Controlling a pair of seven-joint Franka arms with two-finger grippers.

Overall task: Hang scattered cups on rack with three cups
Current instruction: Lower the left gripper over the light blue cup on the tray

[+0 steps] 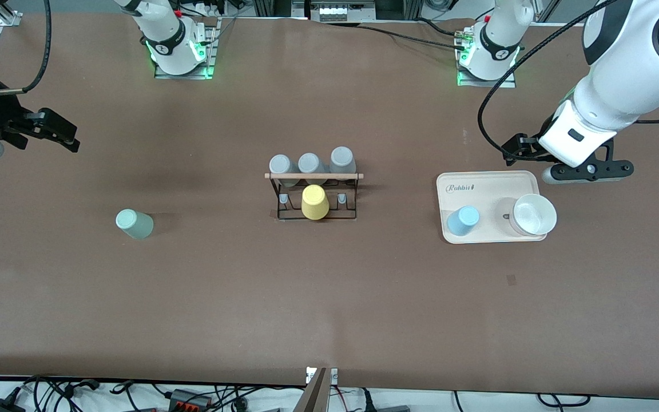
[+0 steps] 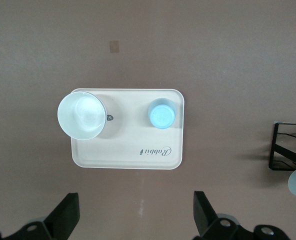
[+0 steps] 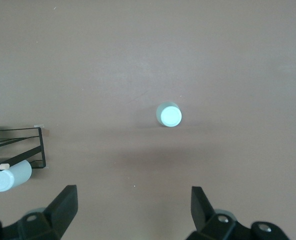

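The black wire rack (image 1: 313, 194) with a wooden bar stands mid-table; three grey cups (image 1: 310, 163) and a yellow cup (image 1: 314, 202) hang on it. The mint green cup (image 1: 134, 224) stands upside down on the table toward the right arm's end, and shows in the right wrist view (image 3: 169, 115). The light blue cup (image 1: 463, 221) stands upside down on the cream tray (image 1: 489, 183), and shows in the left wrist view (image 2: 161, 114). My left gripper (image 1: 527, 147) (image 2: 136, 220) is open and empty over bare table by the tray. My right gripper (image 1: 58, 130) (image 3: 133, 212) is open and empty over bare table.
A white bowl (image 1: 532, 214) sits on the tray beside the blue cup, toward the left arm's end. The rack's edge shows in the left wrist view (image 2: 288, 150) and in the right wrist view (image 3: 23, 145).
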